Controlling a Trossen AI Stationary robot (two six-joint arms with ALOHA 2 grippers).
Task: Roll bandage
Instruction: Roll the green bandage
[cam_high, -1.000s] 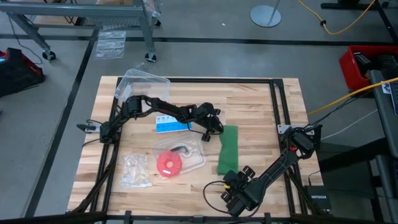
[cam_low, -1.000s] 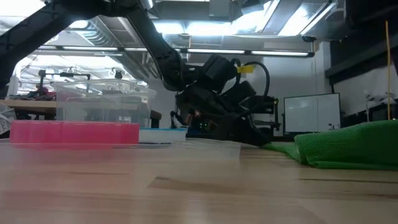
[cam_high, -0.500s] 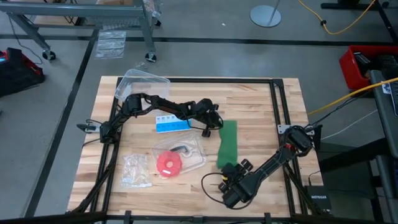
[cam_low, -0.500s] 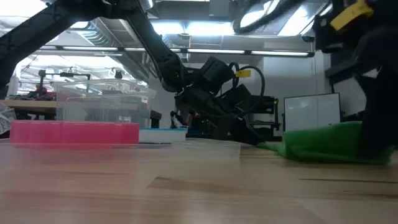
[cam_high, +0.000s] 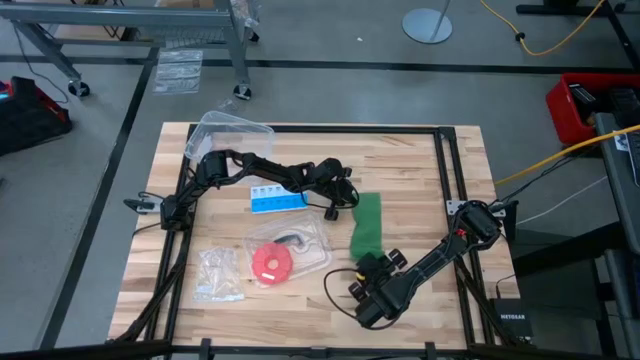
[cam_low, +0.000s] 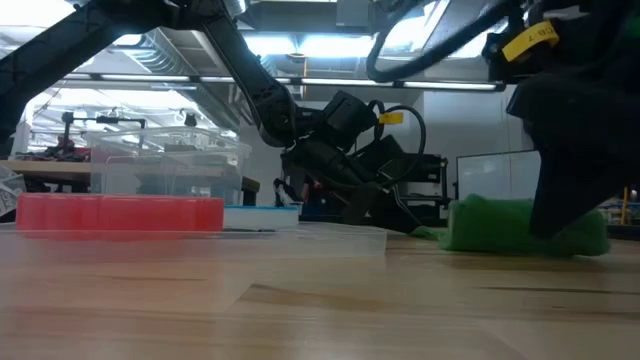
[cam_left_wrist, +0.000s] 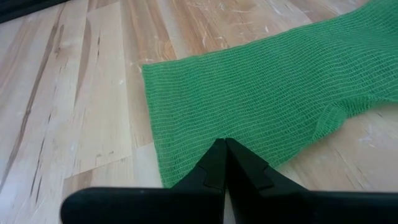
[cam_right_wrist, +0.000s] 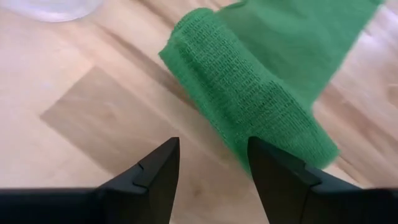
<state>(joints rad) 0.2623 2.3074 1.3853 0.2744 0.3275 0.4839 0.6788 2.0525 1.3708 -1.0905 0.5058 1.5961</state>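
Looking down from above, I see my right hand (cam_high: 372, 268) nearest me, low in the frame just right of centre, its two fingers (cam_right_wrist: 158, 171) spread apart with nothing between them. Directly beyond its tips lies the bandage (cam_high: 367, 226), a dark green cloth strip on the wooden surface (cam_high: 420, 175); its near end is folded over into a loose roll (cam_right_wrist: 249, 93), and the rest runs flat up the frame toward the centre. At the strip's far end, my left hand (cam_high: 346, 202) is pinched together with its tips on the edge of the cloth. To the left of the bandage sits a red disc (cam_high: 268, 263) in a clear tray (cam_high: 310, 250), with a blue-and-white pill box (cam_high: 277, 198) above it. A clear plastic container (cam_high: 228, 134) stands at the surface's upper left corner.
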